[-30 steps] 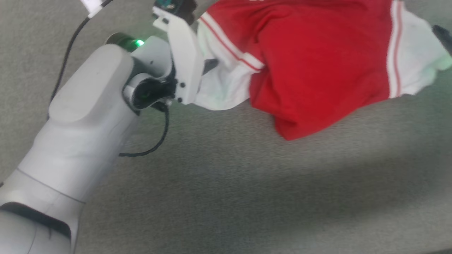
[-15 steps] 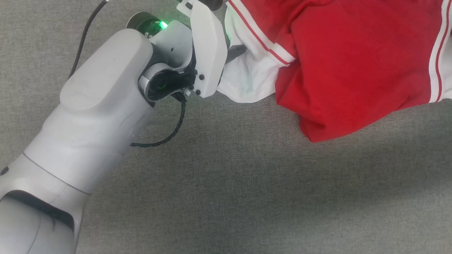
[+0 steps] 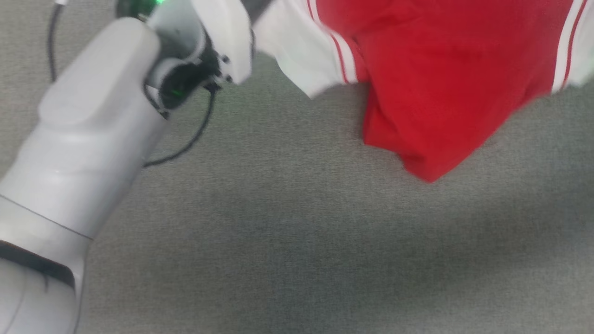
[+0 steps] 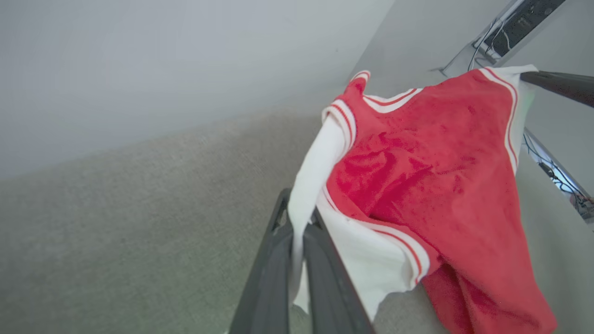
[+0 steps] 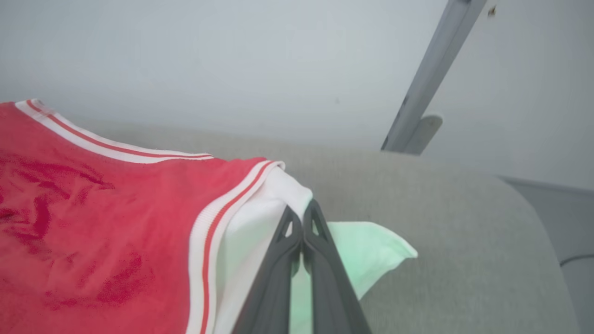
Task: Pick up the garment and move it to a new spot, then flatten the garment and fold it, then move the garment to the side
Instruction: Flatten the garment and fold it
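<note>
Shirt [image 3: 431,69], red with white sleeves, hung just above grey padded surface [image 3: 297,255], each sleeve pinched: one by left fingers [image 4: 267,287], one by right fingers [image 5: 274,278]. Probably mid-carry to new spot. Next: lowering evenly, sleeves held taut, before flattening.

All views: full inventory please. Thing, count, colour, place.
garment: 1, red with white sleeves, hanging, pinched at both sleeves
padded surface: 1, grey, under the garment
wall: 1, pale grey, behind
metal post: 1, grey, right wrist view upper right
cable: 1, black, head view left
left forearm: 1, pale grey, head view left
left claw: 1, dark, shut on a white sleeve
right claw: 1, dark, shut on the other sleeve
</note>
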### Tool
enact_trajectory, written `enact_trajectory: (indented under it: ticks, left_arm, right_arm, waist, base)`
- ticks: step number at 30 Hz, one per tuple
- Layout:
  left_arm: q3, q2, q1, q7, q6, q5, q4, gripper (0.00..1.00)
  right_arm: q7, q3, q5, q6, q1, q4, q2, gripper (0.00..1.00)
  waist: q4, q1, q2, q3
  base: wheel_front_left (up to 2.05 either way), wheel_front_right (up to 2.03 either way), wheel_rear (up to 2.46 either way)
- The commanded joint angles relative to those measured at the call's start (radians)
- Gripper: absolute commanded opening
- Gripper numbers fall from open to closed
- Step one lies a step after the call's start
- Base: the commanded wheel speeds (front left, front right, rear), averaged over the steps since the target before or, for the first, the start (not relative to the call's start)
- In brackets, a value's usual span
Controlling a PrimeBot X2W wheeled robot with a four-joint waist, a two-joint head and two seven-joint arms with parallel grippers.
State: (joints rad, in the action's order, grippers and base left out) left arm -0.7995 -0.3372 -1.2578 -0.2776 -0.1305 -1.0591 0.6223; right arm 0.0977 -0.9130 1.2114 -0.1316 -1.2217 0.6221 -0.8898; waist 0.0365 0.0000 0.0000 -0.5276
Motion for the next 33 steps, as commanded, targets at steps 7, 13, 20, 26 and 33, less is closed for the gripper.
enact_trajectory:
  ticks: [7,13,20,26,33]
  left_arm:
    - [0.082,-0.036,-0.113,0.166,0.01,0.017,0.077,0.0]
    - [0.182,-0.048,-0.332,0.303,0.074,0.038,0.199,0.0]
    - [0.247,-0.014,-0.513,0.416,0.059,0.021,0.303,0.0]
    - [0.227,-0.012,-0.378,0.382,0.007,-0.036,0.335,0.0]
    - [0.149,-0.079,0.043,0.303,0.001,-0.197,0.063,0.0]
  right_arm:
    - [-0.156,0.07,-0.024,0.002,-0.177,0.117,0.048,0.0]
    - [-0.294,0.135,-0.091,0.002,-0.403,0.295,0.134,0.0]
    - [-0.35,0.162,-0.15,0.003,-0.561,0.422,0.201,0.0]
    - [-0.325,0.108,-0.13,0.003,-0.458,0.381,0.192,0.0]
    - [-0.265,0.013,-0.032,0.002,-0.173,0.171,0.086,0.0]
  waist:
    - [-0.041,0.0,0.0,0.0]
    - [-0.057,0.0,0.0,-0.01]
    - [-0.07,0.0,0.0,0.015]
    - [-0.077,0.0,0.0,0.045]
    - [-0.079,0.0,0.0,0.058]
  base:
    - [0.0,0.0,0.0]
    - [0.0,0.0,0.0]
    - [0.0,0.0,0.0]
    - [0.0,0.0,0.0]
    - [0.0,0.0,0.0]
